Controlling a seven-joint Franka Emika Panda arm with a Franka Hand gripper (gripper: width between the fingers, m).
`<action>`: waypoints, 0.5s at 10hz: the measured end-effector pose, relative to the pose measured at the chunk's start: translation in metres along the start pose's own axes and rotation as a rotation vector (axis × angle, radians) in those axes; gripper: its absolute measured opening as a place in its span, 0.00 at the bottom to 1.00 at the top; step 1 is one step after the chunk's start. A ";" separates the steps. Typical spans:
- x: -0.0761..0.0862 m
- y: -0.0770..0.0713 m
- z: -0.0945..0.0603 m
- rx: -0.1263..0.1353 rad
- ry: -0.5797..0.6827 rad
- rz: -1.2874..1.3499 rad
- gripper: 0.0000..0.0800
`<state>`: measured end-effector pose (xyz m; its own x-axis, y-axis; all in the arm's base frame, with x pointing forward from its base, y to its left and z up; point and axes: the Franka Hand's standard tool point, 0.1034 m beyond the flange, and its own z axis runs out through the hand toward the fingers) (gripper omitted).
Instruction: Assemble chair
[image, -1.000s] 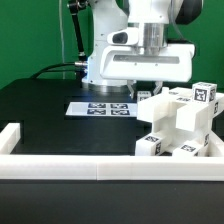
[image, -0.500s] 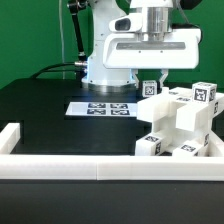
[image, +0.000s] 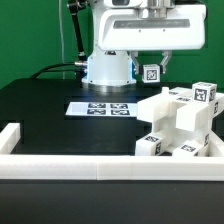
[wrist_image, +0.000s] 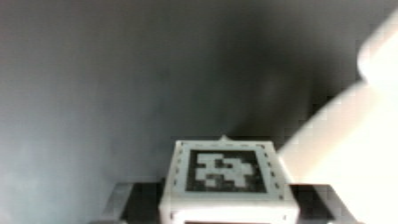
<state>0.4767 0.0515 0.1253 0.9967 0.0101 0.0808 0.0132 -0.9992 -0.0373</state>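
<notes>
My gripper (image: 151, 72) hangs high above the table, shut on a small white tagged chair piece (image: 151, 73). In the wrist view the same piece (wrist_image: 226, 175) sits between my two dark fingers (wrist_image: 139, 200), its tag facing the camera. The chunky white chair structure (image: 180, 125), made of blocky tagged parts, stands on the black table at the exterior view's right, below and to the right of the held piece. A blurred white part of it (wrist_image: 356, 130) shows in the wrist view.
The marker board (image: 101, 107) lies flat on the black table behind the middle. A long white border wall (image: 90, 166) runs along the front, with a side wall (image: 10, 135) at the exterior view's left. The robot base (image: 105, 68) stands behind.
My gripper has risen and moved across from near the chair structure, carrying the small tagged piece with it. The chair structure has not moved.
</notes>
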 end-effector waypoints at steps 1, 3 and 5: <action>0.000 0.000 0.000 0.000 0.000 0.000 0.36; 0.001 0.001 0.000 -0.001 0.001 -0.003 0.36; 0.027 0.014 -0.010 -0.004 0.004 -0.113 0.36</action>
<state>0.5027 0.0374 0.1364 0.9884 0.1230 0.0886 0.1256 -0.9918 -0.0241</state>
